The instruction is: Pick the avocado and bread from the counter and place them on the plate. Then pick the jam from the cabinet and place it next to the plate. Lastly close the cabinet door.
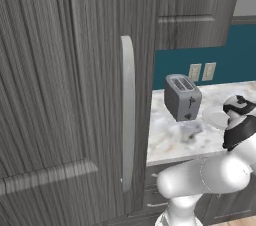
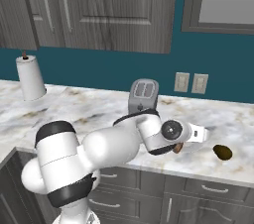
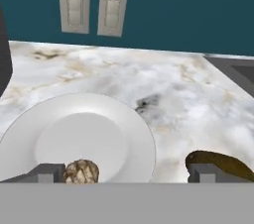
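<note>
My gripper [image 3: 126, 173] is open low over the near rim of the white plate [image 3: 141, 136], its two fingertips [image 3: 49, 173] spread wide. The bread [image 3: 82, 171], a brown speckled lump, lies on the plate right beside the left fingertip, free of the jaws. The dark avocado [image 3: 218, 162] rests on the marble counter [image 3: 188, 99] just right of the plate, behind the right fingertip; the right base view has the avocado [image 2: 223, 152] right of my hand. The cabinet door [image 1: 75, 95] stands open with its pale bar handle [image 1: 127, 115]. The jam is out of view.
A grey toaster [image 1: 182, 97] stands on the counter left of the plate [image 1: 216, 118]. A paper towel roll [image 2: 31, 78] is far left. Two light switches [image 3: 92, 9] sit on the teal wall. A dark stove top [image 3: 235, 69] starts at the right.
</note>
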You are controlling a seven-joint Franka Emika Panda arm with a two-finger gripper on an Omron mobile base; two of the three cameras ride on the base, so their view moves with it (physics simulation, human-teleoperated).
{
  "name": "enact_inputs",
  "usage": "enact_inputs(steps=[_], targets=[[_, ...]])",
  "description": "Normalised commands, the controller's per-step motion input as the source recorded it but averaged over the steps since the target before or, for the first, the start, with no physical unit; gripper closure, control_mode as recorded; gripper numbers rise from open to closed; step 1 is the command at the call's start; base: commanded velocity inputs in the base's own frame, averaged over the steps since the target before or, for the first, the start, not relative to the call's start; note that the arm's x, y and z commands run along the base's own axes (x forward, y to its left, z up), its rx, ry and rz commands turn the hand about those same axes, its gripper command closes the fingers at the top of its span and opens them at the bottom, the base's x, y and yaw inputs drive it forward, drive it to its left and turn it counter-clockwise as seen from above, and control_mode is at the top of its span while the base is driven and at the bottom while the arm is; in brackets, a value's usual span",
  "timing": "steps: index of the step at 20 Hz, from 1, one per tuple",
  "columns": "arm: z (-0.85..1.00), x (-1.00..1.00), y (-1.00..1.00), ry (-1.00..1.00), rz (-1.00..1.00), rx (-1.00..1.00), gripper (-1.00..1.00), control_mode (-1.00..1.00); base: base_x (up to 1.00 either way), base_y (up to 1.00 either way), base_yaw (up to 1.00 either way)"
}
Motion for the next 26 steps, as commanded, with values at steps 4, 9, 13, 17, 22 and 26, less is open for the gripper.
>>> enact_inputs(steps=[4, 9, 13, 17, 22, 26], targets=[[0.14, 0.00, -0.30, 0.00, 0.04, 0.00, -1.00, -1.00, 0.00, 0.00, 0.00], [0.01, 0.00, -0.42, 0.06, 0.08, -0.01, -1.00, -1.00, 0.00, 0.00, 0.00], [0.00, 0.00, -0.30, 0.15, 0.08, -0.10, -1.00, -1.00, 0.00, 0.00, 0.00], [0.00, 0.00, -0.17, 0.17, 0.06, -0.15, -1.00, -1.00, 0.00, 0.00, 0.00], [-0.06, 0.00, -0.11, 0.13, 0.05, -0.15, -1.00, -1.00, 0.00, 0.00, 0.00], [-0.22, 0.00, -0.12, 0.08, 0.08, -0.06, -1.00, -1.00, 0.00, 0.00, 0.00]])
